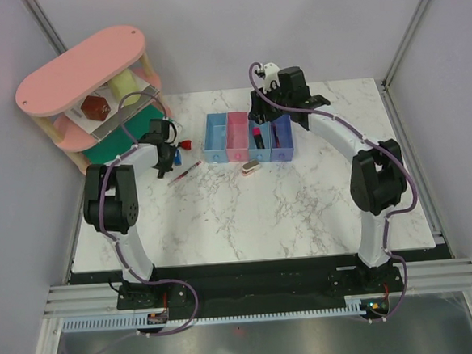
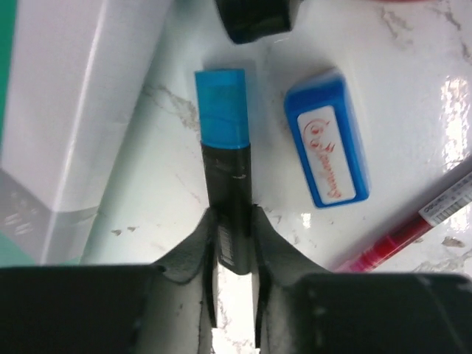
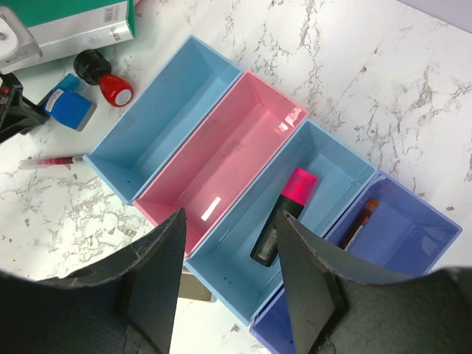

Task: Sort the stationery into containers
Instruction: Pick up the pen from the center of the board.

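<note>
Left tool (image 2: 234, 221) pinches the black body of a blue-capped marker (image 2: 223, 125), bottom centre of its view. A blue stamp (image 2: 328, 136) lies on the desk (image 2: 169, 184) just right of it. Right tool (image 3: 230, 220) hangs half open above the bins (image 3: 221, 140), a pink-capped marker (image 3: 284, 217) inside the third.

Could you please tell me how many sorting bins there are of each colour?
Light blue bins: 2
Pink bin: 1
Violet-blue bin: 1
Total: 4
</note>
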`<state>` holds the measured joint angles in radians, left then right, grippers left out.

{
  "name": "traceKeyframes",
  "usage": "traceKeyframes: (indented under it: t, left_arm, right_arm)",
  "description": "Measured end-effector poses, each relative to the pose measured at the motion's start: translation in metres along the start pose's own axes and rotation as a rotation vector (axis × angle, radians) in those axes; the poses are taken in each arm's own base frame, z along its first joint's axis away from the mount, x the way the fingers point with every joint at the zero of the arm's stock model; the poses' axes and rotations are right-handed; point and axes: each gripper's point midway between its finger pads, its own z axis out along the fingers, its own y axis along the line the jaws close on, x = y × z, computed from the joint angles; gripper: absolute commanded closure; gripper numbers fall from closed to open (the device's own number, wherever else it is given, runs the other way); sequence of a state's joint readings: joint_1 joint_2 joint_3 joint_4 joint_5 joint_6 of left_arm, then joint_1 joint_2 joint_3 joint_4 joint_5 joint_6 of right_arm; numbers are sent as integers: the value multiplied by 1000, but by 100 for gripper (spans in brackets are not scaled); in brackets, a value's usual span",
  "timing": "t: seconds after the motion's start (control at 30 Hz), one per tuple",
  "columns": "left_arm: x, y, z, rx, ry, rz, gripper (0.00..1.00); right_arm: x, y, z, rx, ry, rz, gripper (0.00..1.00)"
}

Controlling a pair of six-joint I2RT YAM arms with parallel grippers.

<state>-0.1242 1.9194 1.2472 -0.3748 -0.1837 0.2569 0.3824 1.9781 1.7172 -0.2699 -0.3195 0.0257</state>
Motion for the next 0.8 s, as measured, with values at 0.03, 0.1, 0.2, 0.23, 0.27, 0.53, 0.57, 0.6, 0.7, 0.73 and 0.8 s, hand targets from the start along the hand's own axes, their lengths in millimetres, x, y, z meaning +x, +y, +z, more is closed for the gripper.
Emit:
traceKeyframes:
  t: [0.03, 0.1, 0.2, 0.23, 0.27, 0.53, 0.57, 0.6, 0.7, 0.73, 0.8]
  left_arm:
    - [1, 2, -2, -6, -5, 2, 88]
    - [2, 5, -7, -19, -17, 1, 96]
    - [8, 9, -8, -33, -22, 2, 98]
    - [10, 10, -9, -36, -21, 2, 98]
    - [12, 11, -10, -40, -24, 1, 98]
    - [25, 14, -15, -49, -32, 1, 98]
    - [25, 13, -15, -48, -33, 3, 98]
    - [25, 13, -15, -48, -34, 3, 98]
    - [26, 13, -15, -48, -39, 7, 86]
    - [26, 13, -15, -49, -42, 11, 81]
    - [27, 13, -15, -50, -45, 18, 70]
  right_arm:
    - [0, 1, -2, -1, 0, -1, 41]
    - [2, 3, -7, -3, 5, -3, 40]
    - [5, 4, -13, -3, 17, 1, 41]
    - [5, 5, -15, -5, 20, 1, 41]
    - [4, 6, -16, -5, 19, 1, 40]
    - [-2, 10, -26, -11, 7, -5, 40]
    - [-2, 10, -26, -13, 7, -5, 40]
    - [-2, 10, -27, -14, 7, -5, 40]
    - [-3, 11, -27, -15, 6, -5, 40]
    - [-3, 11, -27, -15, 6, -5, 40]
    - [-3, 11, -27, -15, 7, -5, 40]
